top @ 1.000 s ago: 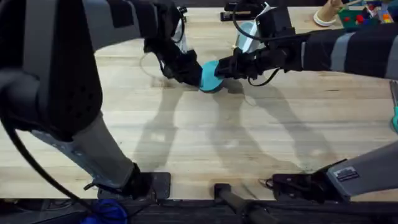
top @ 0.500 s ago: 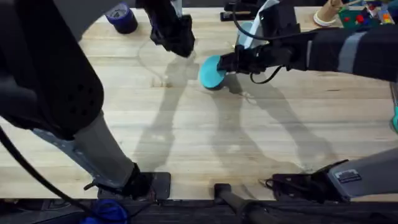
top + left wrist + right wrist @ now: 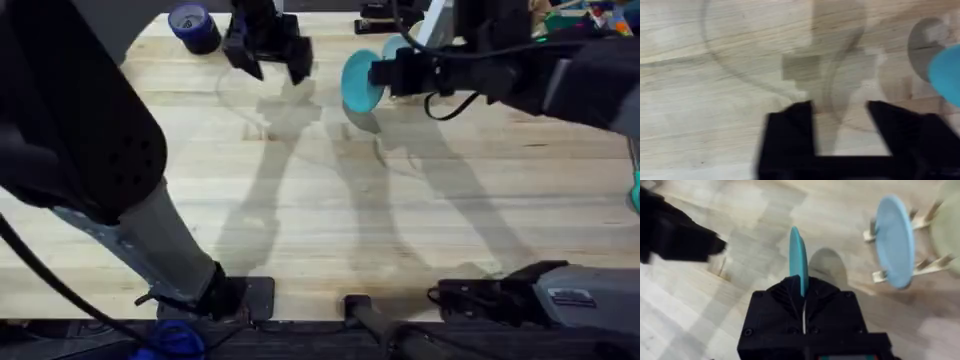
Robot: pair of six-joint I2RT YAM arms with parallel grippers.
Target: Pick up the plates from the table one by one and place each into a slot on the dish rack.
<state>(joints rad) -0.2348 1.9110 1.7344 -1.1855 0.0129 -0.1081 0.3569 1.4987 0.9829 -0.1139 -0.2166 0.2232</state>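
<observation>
Looking down from overhead, I see my two arm bases at the near edge of the table, with bare pale planks and long arm shadows running across the middle. Farther out, my right gripper reaches in from the right and pinches the turquoise plate by its rim, holding it on edge above the wood, with its shadow on the planks just below. My right wrist camera confirms it: the black fingers are clamped tight on the thin edge of the plate, which stands upright between them. Past it in that view the dish rack sits on the table, a paler light-blue plate already standing among its pegs and a cream plate beside that. My left gripper hovers at the far left of the plate, well apart from it, fingers spread and carrying nothing; its wrist view shows both black fingers parted over bare wood. A dark blue tape roll lies at the far edge
</observation>
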